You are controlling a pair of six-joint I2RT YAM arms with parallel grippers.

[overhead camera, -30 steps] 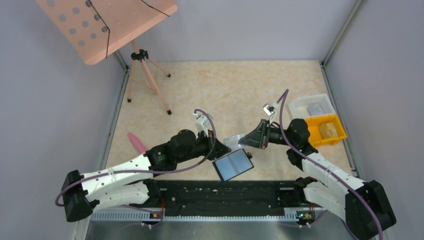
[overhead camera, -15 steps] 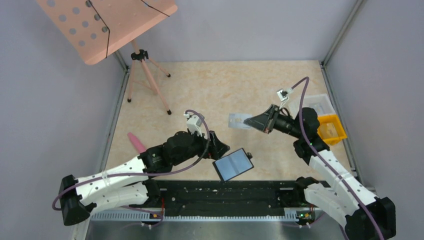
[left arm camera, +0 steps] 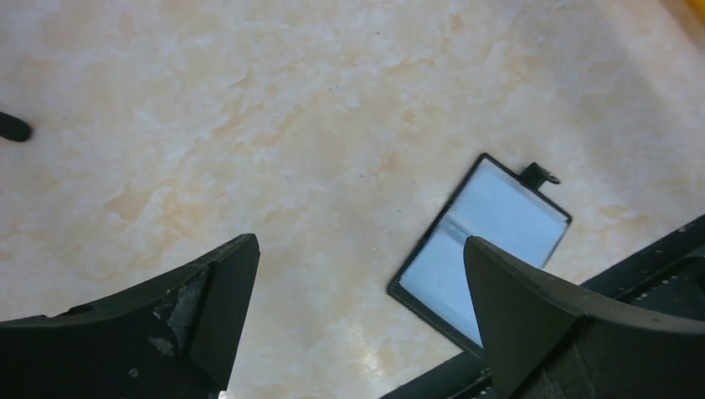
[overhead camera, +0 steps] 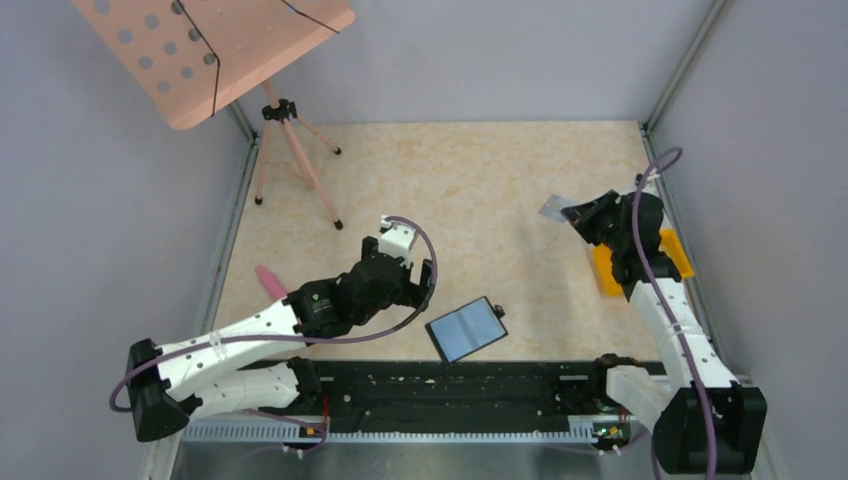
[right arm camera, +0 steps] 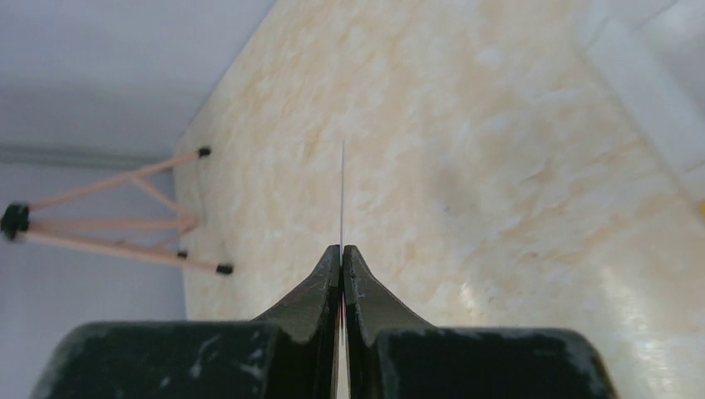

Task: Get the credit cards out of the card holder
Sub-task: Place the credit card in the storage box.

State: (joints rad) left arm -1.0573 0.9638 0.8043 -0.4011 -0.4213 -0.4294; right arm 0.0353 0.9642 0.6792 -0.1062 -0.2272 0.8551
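**Left of frame.** A pink stand (overhead camera: 212,52) occupies the upper left. It has no part in the task.

**Left end effector** (left arm camera: 359,243). The jaws stand wide apart and hold nothing. It hangs above bare desk (overhead camera: 470,180) at centre frame.

**Card holder** (overhead camera: 466,329). It lies flat on the desk at lower centre, near the front rail, glossy face up, with a thin line across its middle. In the top view it sits just to the lower right of the left end effector. In the left wrist view it lies at the right, partly behind the right finger (left arm camera: 532,324). Its long axis runs from lower left to upper right. Whether cards remain inside cannot be told.

**Right end effector** (right arm camera: 342,252). The jaws are pinched tight on a card (overhead camera: 552,208), which its own camera sees edge-on. It sits at the right of the frame near the yellow bin (overhead camera: 603,272), well apart from the holder.

**Finding.** The left arm is clearly the nearer to the holder. A grasp would call for a short shift toward lower right.
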